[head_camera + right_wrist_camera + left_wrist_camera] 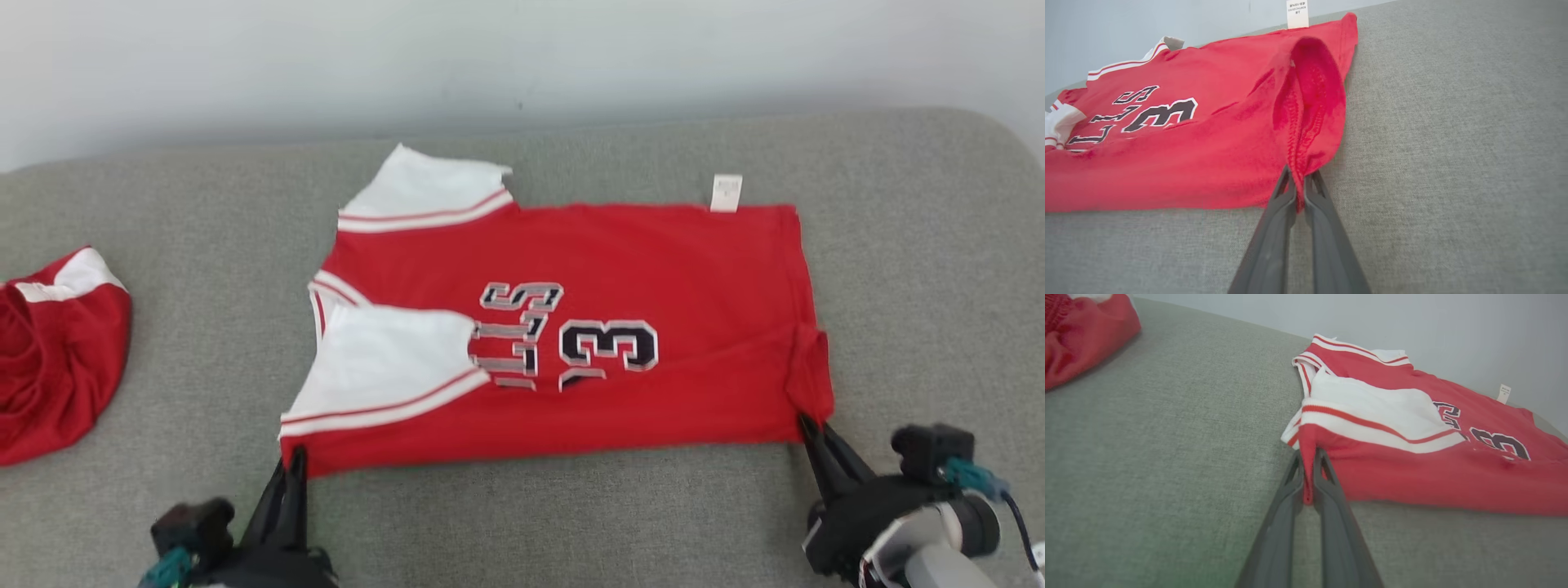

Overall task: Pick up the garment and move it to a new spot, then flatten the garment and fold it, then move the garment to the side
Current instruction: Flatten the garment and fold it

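Jersey (620, 269) lay flattened mid-frame, one sleeve tucked in, its lower corners clenched by the left gripper (295, 456) and right gripper (805, 423); main fold and side move seemingly remained.

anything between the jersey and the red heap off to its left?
Nothing. The stretch between the jersey and the red heap is bare grey cushion. The head view shows it, and so does the left wrist view.
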Motion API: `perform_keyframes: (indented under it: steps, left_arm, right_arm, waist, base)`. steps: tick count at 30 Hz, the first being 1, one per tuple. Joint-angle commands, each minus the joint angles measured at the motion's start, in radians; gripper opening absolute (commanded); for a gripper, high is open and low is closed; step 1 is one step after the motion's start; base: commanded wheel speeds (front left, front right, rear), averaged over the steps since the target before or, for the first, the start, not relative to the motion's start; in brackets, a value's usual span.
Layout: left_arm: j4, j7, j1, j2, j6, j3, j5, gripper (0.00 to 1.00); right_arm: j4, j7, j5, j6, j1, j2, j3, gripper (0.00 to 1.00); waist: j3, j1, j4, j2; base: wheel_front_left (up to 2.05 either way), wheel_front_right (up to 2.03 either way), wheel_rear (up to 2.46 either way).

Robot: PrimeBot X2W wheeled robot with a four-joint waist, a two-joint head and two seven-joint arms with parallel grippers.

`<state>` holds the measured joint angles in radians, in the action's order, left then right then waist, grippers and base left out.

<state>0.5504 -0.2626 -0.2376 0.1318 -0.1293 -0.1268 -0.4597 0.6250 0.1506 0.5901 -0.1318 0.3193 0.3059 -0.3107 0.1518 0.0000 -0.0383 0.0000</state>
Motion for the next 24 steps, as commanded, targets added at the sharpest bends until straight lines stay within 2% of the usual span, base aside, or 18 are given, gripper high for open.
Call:
perform_keyframes:
  steps: [1,7,13,14,15,16,24]
  left_arm:
    - [-0.010,-0.003,0.024,0.002,0.001,0.008,0.007,0.00]
    - [-0.104,-0.003,0.168,-0.028,0.012,0.045,0.011,0.00]
    - [-0.152,-0.003,0.258,-0.048,0.013,0.054,0.019,0.00]
    - [-0.154,-0.003,0.262,-0.050,0.012,0.055,0.023,0.19]
    - [-0.154,-0.003,0.267,-0.052,0.012,0.052,0.031,0.63]
    - [-0.153,-0.003,0.271,-0.055,0.013,0.049,0.037,1.00]
    - [-0.224,-0.003,0.259,-0.068,0.011,0.078,0.087,1.00]
  right_arm:
    - [-0.007,-0.001,0.009,0.002,-0.021,0.011,0.001,0.00]
    - [-0.109,-0.043,0.027,0.002,-0.156,0.052,0.035,0.00]
    - [-0.210,-0.094,0.021,0.003,-0.274,0.043,0.097,0.00]
    - [-0.221,-0.097,0.014,0.003,-0.287,0.038,0.107,0.31]
    - [-0.233,-0.104,0.005,0.003,-0.298,0.033,0.115,0.74]
    - [-0.244,-0.105,0.000,0.003,-0.305,0.022,0.125,1.00]
    - [-0.336,-0.059,-0.091,0.003,-0.319,-0.045,0.200,1.00]
  waist:
    - [-0.024,0.0000,0.006,0.0000]
    - [-0.057,0.0000,0.018,0.0000]
    - [-0.071,0.0000,0.032,0.0000]
    - [-0.073,0.0000,0.033,0.0000]
    - [-0.076,0.0000,0.035,0.0000]
    - [-0.079,0.0000,0.036,0.0000]
    - [-0.107,0.0000,0.035,0.0000]
  base:
    - [0.00,0.00,0.00]
    - [0.00,0.00,0.00]
    - [0.00,0.00,0.00]
    - [0.00,0.00,0.00]
    - [0.00,0.00,0.00]
    - [0.00,0.00,0.00]
    - [0.00,0.00,0.00]
